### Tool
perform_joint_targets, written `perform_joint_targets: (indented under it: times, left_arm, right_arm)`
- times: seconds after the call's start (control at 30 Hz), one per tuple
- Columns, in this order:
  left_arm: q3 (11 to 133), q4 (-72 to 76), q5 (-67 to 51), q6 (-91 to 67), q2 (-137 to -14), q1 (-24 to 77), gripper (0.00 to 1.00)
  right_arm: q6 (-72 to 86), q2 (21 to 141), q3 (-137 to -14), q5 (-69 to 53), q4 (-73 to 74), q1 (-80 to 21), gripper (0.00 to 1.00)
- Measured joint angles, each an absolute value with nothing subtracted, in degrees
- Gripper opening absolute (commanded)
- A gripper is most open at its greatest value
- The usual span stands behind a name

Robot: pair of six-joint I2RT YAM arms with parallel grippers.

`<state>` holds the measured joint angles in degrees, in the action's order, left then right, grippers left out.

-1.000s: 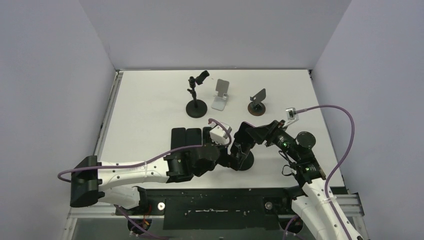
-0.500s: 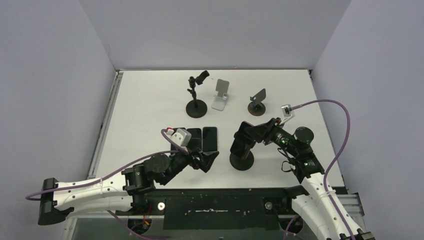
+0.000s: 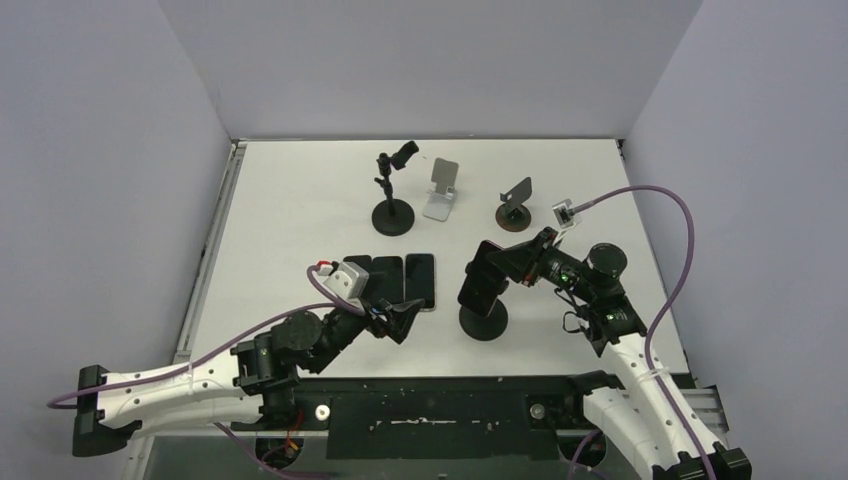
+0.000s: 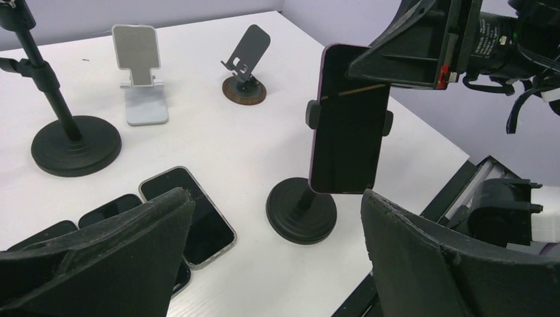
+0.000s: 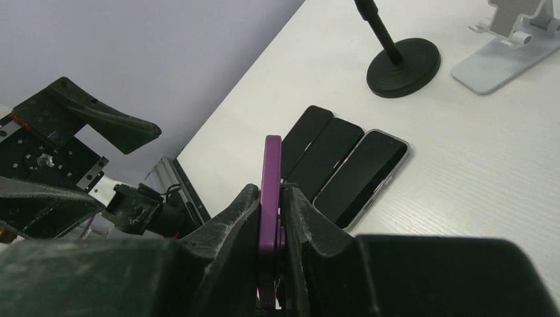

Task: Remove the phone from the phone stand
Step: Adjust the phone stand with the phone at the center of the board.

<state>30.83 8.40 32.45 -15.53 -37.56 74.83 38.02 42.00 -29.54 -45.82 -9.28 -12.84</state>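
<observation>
The right tool (image 5: 271,198) pinches the purple phone (image 4: 348,119) across its faces. The phone sits upright, clamped in the phone stand (image 4: 302,212) by the near edge of the desk (image 3: 300,200), right of centre. The left tool (image 3: 403,317) is spread wide beside three flat phones (image 3: 400,280).

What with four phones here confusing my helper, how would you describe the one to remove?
Find the right gripper near the front edge of the table. It is shut on the phone, which stands upright in the clamp of a round-based black stand. The other three phones lie flat side by side on the table.
</observation>
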Motion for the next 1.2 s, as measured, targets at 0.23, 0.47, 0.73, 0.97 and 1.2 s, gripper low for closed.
perform_joint_targets:
  times: [0.23, 0.47, 0.73, 0.97, 1.2]
  left_arm:
    - [28.7, 8.6, 32.6, -13.9, -36.6, 74.6, 0.97]
    - [26.9, 9.5, 32.5, -11.8, -34.6, 74.5, 0.97]
    - [25.4, 10.9, 31.2, -8.4, -31.6, 74.1, 0.97]
    - [23.7, 11.5, 30.8, -7.0, -30.2, 74.1, 0.97]
    - [23.7, 11.4, 30.8, -6.9, -30.2, 74.1, 0.97]
  right_arm:
    - [34.5, 45.5, -30.8, -51.3, -11.9, -12.8, 0.0]
    - [30.7, 53.7, -36.5, -59.1, -12.4, -12.3, 0.0]
    - [27.6, 61.0, -45.4, -65.6, -13.6, -11.6, 0.0]
    - [22.1, 65.6, -47.3, -66.3, -12.4, -11.6, 0.0]
    - [20.1, 67.2, -47.3, -66.3, -11.4, -11.3, 0.0]
